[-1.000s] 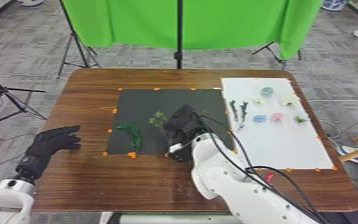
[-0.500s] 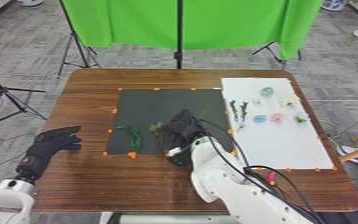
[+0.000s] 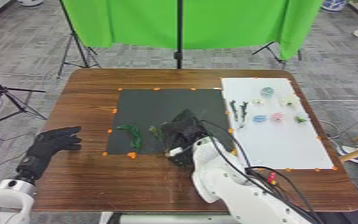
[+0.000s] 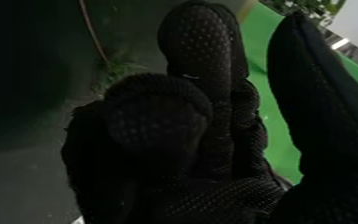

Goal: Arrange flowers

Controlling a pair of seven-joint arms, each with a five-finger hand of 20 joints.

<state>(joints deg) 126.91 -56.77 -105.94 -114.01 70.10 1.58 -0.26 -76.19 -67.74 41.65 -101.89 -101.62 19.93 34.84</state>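
Can see the right robot hand point(image 3: 186, 131) over the near part of the dark mat point(image 3: 162, 105), nearly closed, with one finger point(image 4: 202, 45) straight and another bent; cannot tell whether touching the leafy sprig point(image 3: 155, 131) just beside, at nine o'clock. Can trace that sprig from leaves toward eleven o'clock to stem toward five. Farther toward nine, on the mat, can find a green strand point(image 3: 135, 137), lying along eleven to five. At two o'clock, on the white sheet point(image 3: 282, 145), can spot dark stems point(image 3: 234, 110), running nearly twelve to six, and small flower heads point(image 3: 277, 117). Near nine, can see the left robot hand point(image 3: 58, 141), open, above the brown surface point(image 3: 104, 180).
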